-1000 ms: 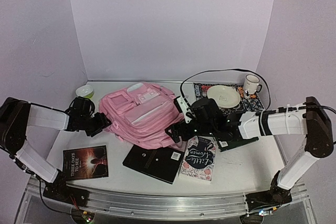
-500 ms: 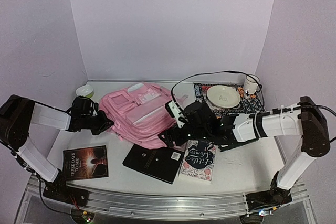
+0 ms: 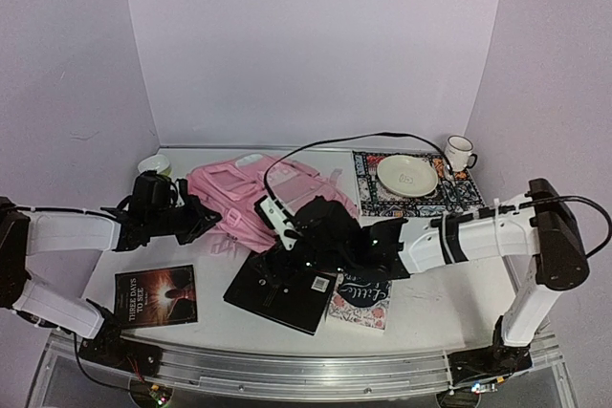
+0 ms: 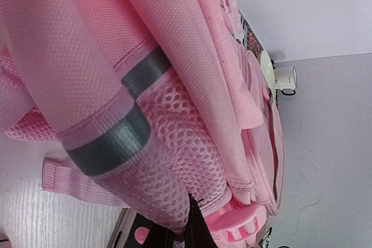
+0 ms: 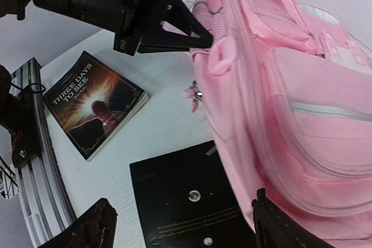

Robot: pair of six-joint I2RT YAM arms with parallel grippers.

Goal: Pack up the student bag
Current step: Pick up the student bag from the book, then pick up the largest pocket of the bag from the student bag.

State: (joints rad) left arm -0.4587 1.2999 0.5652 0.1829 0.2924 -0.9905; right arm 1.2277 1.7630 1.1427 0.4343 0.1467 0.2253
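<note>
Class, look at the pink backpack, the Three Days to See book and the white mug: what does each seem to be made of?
Student bag: matte woven fabric, likely synthetic, with a fine weave showing; its side pocket is open mesh.
Three Days to See book: paper, with a slightly glossy printed cover.
Mug: smooth and white, probably glazed ceramic or enamel; too small to settle.

From above, the floral book [image 3: 365,295] is partly covered by the right arm [image 3: 449,234], and the bowl [image 3: 151,162] is mostly visible behind the left arm [image 3: 76,231]. The student bag [image 4: 192,74] is cut off at the left wrist view's edges.
</note>
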